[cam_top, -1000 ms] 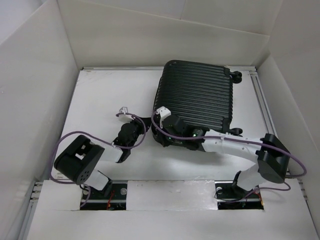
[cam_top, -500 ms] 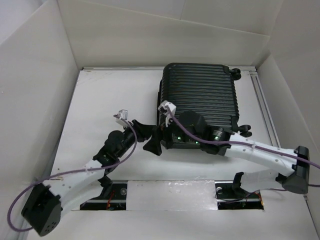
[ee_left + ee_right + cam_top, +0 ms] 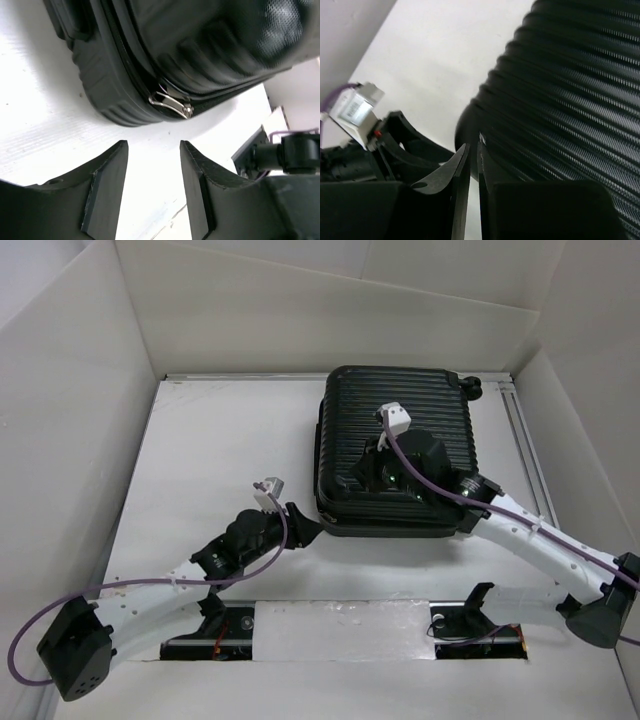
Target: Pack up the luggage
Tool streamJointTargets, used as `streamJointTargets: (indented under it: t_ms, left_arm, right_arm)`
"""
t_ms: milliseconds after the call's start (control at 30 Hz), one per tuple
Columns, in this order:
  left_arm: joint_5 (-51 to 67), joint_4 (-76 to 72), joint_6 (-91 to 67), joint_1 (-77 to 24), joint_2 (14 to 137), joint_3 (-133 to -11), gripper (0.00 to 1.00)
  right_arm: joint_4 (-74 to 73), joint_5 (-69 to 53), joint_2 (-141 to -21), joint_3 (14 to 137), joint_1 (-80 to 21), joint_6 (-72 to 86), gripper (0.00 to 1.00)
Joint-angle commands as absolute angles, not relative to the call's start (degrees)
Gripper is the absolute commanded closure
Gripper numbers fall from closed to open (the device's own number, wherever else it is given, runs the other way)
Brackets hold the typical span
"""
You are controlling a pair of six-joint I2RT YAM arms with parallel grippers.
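Two arms reach across a white table [image 3: 210, 460]. Left gripper [image 3: 303, 531] sits low at the near left corner of the luggage [image 3: 430, 405], its fingers [image 3: 112, 165] spread apart and holding nothing. Metal zipper pulls [image 3: 172, 104] on the shell seam lie just beyond the tips, untouched. Luggage lies flat and closed, ribbed shell up, right of centre toward the far wall. Right gripper [image 3: 352, 477] is over the shell's near left part, fingers drawn almost together, nothing between them; contact cannot be judged.
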State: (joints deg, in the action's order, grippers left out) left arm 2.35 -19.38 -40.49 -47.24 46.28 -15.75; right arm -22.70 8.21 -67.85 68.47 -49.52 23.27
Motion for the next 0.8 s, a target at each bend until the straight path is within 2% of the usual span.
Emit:
streamJointTargets:
  t_ms: [0,333,733,767]
  left_arm:
    - [-1.2,-21.7,-40.3,-47.5,46.0,-17.8,0.59]
    - [-0.1,-28.9,-41.4,-47.5,49.8,-19.1,0.61]
    - [-1.8,-31.4,-42.0,-47.5,55.6,-21.4,0.70]
    - [-2.4,-31.9,-42.0,-47.5,56.5,-21.4,0.73]
  right_arm:
    - [-20.9,7.9,-65.7,65.9,-48.9,22.2,0.84]
    - [-19.6,5.2,-65.6,63.2,-46.6,22.2,0.84]
    - [-17.2,1.9,-66.1,59.9,-46.1,22.2,0.88]
    - [-16.6,1.9,-66.1,59.9,-45.5,22.2,0.88]
